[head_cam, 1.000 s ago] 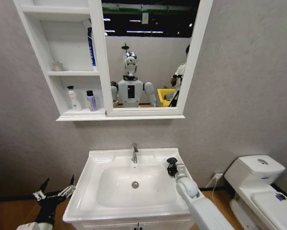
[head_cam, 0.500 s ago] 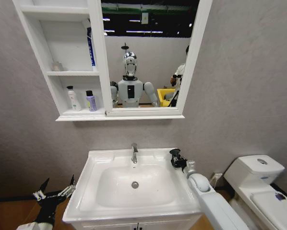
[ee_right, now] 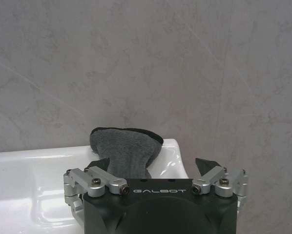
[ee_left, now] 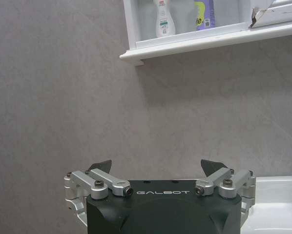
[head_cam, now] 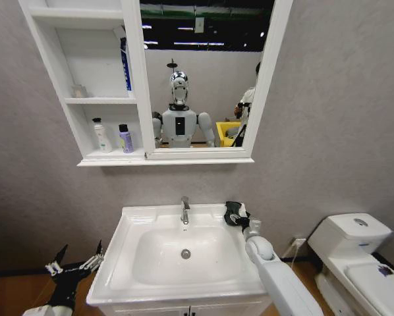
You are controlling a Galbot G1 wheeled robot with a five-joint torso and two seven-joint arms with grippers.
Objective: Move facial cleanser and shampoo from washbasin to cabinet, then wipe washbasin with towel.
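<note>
The dark grey towel (ee_right: 126, 148) lies bunched on the back right corner of the white washbasin (head_cam: 128, 263), against the wall. My right gripper (head_cam: 234, 213) (ee_right: 153, 165) hovers at that corner, open, with the towel just ahead of one of its fingers (ee_right: 100, 164). A white bottle (head_cam: 102, 135) and a purple bottle (head_cam: 125, 138) stand on the bottom shelf of the cabinet (head_cam: 111, 158); I cannot tell which is the cleanser and which the shampoo. My left gripper (head_cam: 75, 264) (ee_left: 156, 166) hangs open, low and left of the basin.
A chrome tap (head_cam: 184, 210) rises at the basin's back middle, with the drain (head_cam: 185, 253) below it. A white toilet (head_cam: 355, 257) stands to the right. The grey wall is close behind the towel. The mirror (head_cam: 203, 72) reflects me.
My right gripper has moved from the basin's right rim back towards the wall, ending at the back right corner. The left arm has not moved.
</note>
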